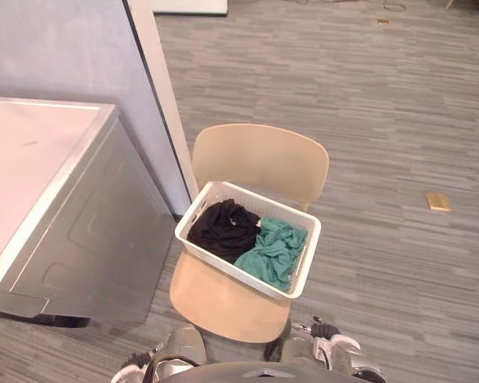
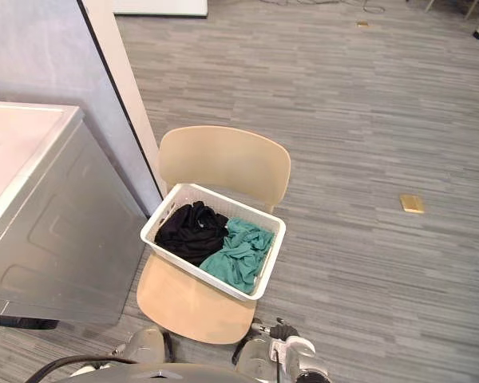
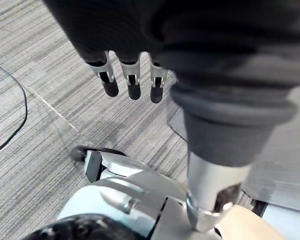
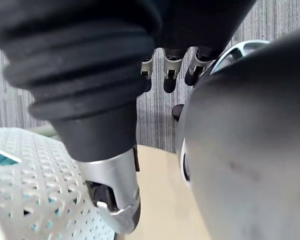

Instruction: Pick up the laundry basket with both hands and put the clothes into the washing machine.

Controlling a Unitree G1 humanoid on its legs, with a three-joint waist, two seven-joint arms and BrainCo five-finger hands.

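A white perforated laundry basket (image 1: 303, 267) sits on the seat of a beige chair (image 1: 259, 159). Inside it lie a black garment (image 1: 223, 229) on the left and a teal garment (image 1: 275, 251) on the right. The washing machine (image 1: 80, 231), with a white top and grey side, stands left of the chair. My left hand (image 3: 133, 82) hangs over the carpet with straight fingers, holding nothing. My right hand (image 4: 169, 70) hangs beside the chair, fingers relaxed and empty, with the basket's wall (image 4: 35, 190) close to its thumb.
A pale blue-grey partition with a white post (image 1: 164, 88) stands behind the washing machine and is close to the chair's left side. A small yellow object (image 1: 437, 202) lies on the grey striped carpet to the right. Open floor stretches right of and behind the chair.
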